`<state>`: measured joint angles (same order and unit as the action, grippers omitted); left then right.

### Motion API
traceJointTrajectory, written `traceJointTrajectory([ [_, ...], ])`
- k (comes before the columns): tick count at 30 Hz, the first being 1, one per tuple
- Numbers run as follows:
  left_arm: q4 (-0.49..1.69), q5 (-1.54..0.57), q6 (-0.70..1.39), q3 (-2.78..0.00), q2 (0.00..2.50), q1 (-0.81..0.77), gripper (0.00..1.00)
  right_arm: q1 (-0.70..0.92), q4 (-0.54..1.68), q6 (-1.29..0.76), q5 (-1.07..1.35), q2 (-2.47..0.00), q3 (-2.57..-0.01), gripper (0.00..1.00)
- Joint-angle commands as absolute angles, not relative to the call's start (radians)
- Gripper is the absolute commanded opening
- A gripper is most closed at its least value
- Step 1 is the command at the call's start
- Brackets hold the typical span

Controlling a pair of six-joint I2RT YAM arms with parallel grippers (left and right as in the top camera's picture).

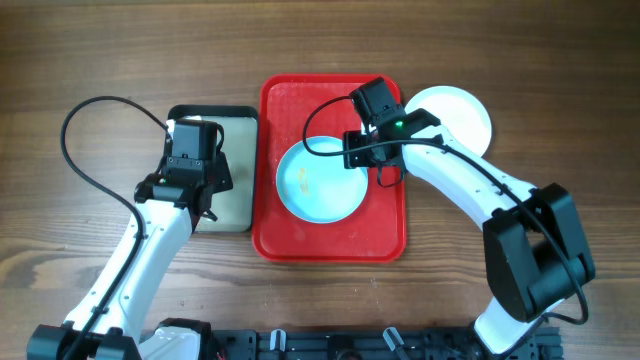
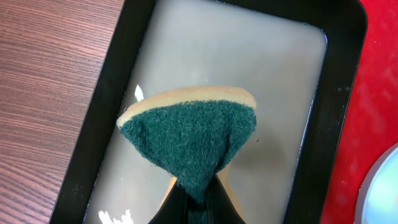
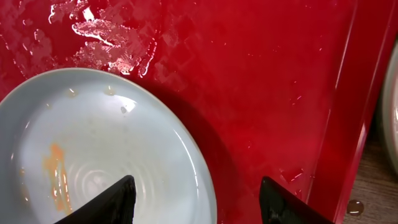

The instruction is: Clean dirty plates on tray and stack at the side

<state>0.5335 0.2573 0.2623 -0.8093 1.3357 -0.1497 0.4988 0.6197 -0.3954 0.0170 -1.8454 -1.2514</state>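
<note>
A pale blue plate point(image 1: 318, 180) with orange smears lies on the red tray point(image 1: 290, 245); it also shows in the right wrist view point(image 3: 93, 155) on the wet tray point(image 3: 261, 93). A white plate point(image 1: 462, 112) lies on the table right of the tray. My right gripper point(image 1: 382, 172) is open, its fingers point(image 3: 199, 198) straddling the dirty plate's right rim, one finger over the plate, one over the tray. My left gripper point(image 1: 195, 195) is shut on a green-and-yellow sponge point(image 2: 193, 140) held over the cloudy water of the black basin point(image 2: 339, 93).
The black basin point(image 1: 235, 115) stands against the tray's left edge. The white plate's edge point(image 3: 390, 118) shows past the tray's right rim. Wood table point(image 1: 80, 60) lies all round.
</note>
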Motion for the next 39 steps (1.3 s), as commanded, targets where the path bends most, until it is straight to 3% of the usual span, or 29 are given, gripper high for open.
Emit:
traceJointTrajectory([
  [1,0.531,0.258,0.243,-0.827,1.322,-0.148,0.04,0.503,0.613,-0.396,-0.012,-1.831,-1.253,0.63],
  [2,0.532,0.258,0.243,-0.827,1.322,-0.148,0.04,0.503,0.611,-0.395,-0.011,-1.831,-1.253,0.63],
  [7,0.533,0.221,0.243,-0.827,1.322,-0.148,0.04,0.503,0.698,-0.422,0.005,-1.834,-1.248,0.39],
  [16,0.519,0.221,0.243,-0.827,1.322,-0.148,0.04,0.503,0.655,-0.427,0.078,-1.905,-1.216,0.36],
  [20,0.519,0.196,0.243,-0.827,1.322,-0.148,0.04,0.504,0.659,-0.454,0.075,-1.908,-1.215,0.20],
  [27,0.519,0.191,0.242,-0.826,1.322,-0.148,0.04,0.502,0.650,-0.473,0.107,-1.921,-1.195,0.16],
  [30,0.518,0.191,0.228,-0.826,1.322,-0.148,0.04,0.502,0.640,-0.474,0.144,-1.921,-1.195,0.04],
  [39,0.486,0.030,-0.037,-0.826,1.322,-0.148,0.04,0.387,0.618,-0.513,0.251,-1.921,-1.198,0.04],
])
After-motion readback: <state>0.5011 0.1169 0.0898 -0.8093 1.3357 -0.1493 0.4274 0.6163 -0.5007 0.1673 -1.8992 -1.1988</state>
